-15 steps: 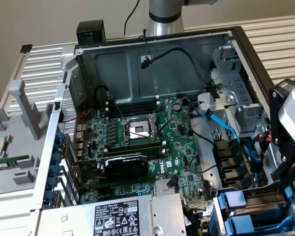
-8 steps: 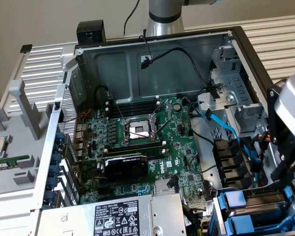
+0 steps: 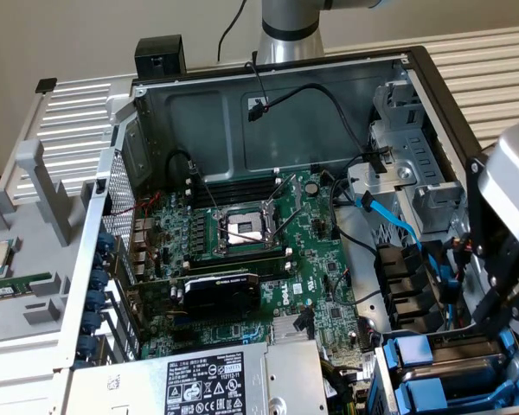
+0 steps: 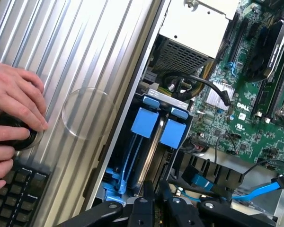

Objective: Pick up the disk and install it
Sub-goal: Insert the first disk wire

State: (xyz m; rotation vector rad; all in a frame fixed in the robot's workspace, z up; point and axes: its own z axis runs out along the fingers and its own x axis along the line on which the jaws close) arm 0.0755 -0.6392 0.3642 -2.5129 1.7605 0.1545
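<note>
You're looking at the disk [image 4: 154, 146] edge-on: a thin silver-metal strip clipped in its blue plastic frame, whose square blue tab sits at the far end, so the labelled face is turned out of your sight. It stands on edge, reaching down into the drive bay [image 4: 114, 176] at the corner of the computer case, just beside a second blue-tabbed frame [image 4: 172, 133] and parallel to it. Its near end lies to the left of the dark fingers [image 4: 143, 204], with nothing of it between them.
</note>
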